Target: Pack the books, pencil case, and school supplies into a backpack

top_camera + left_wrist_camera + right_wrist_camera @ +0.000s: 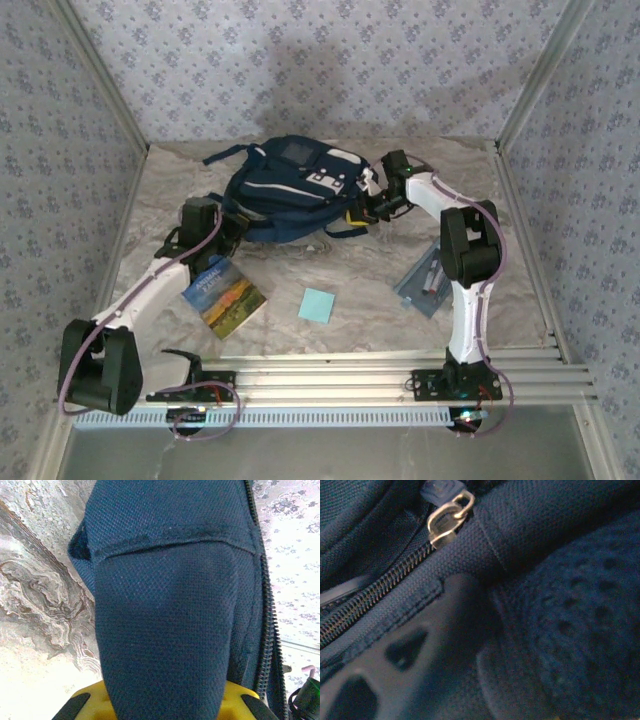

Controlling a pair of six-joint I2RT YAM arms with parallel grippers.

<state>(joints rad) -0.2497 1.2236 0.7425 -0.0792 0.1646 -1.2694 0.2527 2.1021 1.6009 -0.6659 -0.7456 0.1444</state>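
Handling the backpack (290,195): soft, floppy woven cloth, probably light while unfilled. I'd expect it to sag shut rather than hold a mouth open, so it wants a pinch on the rim at each side of the zip.
Where it lies: at 12 o'clock on the table (350,262), slumped with the grey and white front patches facing up and a strap (225,155) trailing to 10 o'clock.
Left gripper (233,222): clenched on a fold of navy cloth at the bag's 8 o'clock edge. The fold runs down between the yellow pads (240,700).
Right gripper (372,208): clenched at the bag's 3 o'clock edge, one dark finger lying against the cloth just below the zip pull (449,519). Whether any cloth is pinched I cannot tell.
Zip teeth (375,585): they look meshed below the pull, though the close view is dim and blurred.
Book (224,297): at 8 o'clock, thin and flat. The smooth cover may slip, so an edge is the place to take it.
Note pad (316,305): at 6 o'clock, small and flat to the table, hard to get under.
Pencil case (425,280): at 4 o'clock, its right edge cut off by the right arm. The pouch looks slick, and the pens inside give a ridge to pinch.
Hidden: the bag's inside, and how far its mouth is open.
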